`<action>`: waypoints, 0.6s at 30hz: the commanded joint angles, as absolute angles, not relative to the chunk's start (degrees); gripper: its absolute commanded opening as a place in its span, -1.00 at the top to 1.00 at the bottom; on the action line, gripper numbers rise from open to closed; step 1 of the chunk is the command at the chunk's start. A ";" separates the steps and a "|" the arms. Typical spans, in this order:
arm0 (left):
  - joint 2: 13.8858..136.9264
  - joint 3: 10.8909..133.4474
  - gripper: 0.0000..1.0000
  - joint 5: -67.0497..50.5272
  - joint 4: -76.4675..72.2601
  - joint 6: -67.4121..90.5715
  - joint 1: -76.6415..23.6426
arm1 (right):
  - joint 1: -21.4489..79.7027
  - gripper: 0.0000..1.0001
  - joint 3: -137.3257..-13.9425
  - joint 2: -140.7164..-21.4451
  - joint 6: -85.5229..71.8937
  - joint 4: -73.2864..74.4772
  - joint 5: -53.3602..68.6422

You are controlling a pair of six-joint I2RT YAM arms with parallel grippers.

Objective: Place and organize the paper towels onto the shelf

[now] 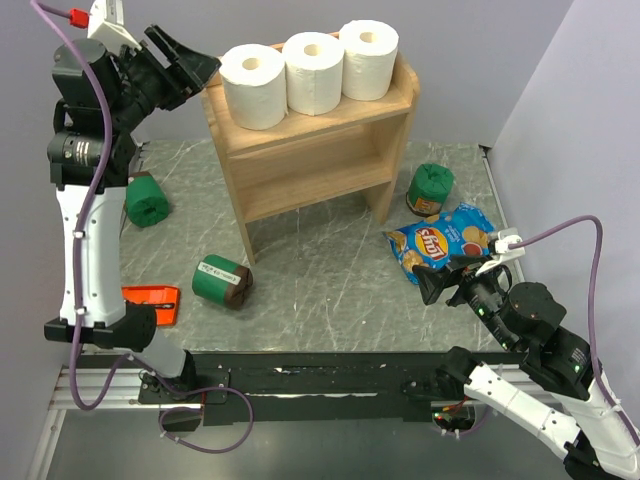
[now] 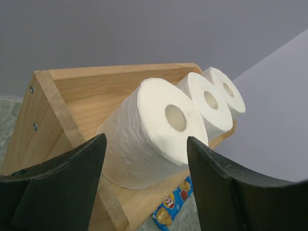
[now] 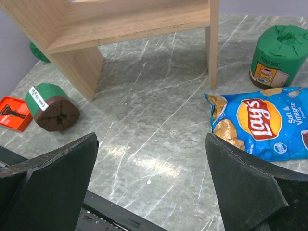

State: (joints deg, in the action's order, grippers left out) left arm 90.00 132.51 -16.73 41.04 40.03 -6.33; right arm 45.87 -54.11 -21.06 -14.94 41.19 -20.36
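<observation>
While left pincer (image 1: 206, 76) and right pincer (image 1: 436, 276) gape empty | three paper towels (image 1: 314, 72) atop shelf (image 1: 305, 168)

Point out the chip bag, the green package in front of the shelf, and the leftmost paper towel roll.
Blue Lay's chip bag (image 1: 433, 240): top external view, on its logo.
Green cylindrical package, brown end (image 1: 222, 282): top external view, green side.
Leftmost white paper towel roll (image 1: 252, 95): top external view, side wall.
</observation>
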 commanded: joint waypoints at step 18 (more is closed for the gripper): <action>47.32 69.55 -0.93 5.10 28.83 31.81 -6.59 | 45.36 -0.99 -52.29 -38.40 -21.80 28.84 -17.59</action>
State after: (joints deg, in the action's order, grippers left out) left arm 53.74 80.68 1.56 34.20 32.05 -6.42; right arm 45.87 -52.21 -33.67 -19.38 33.82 -18.59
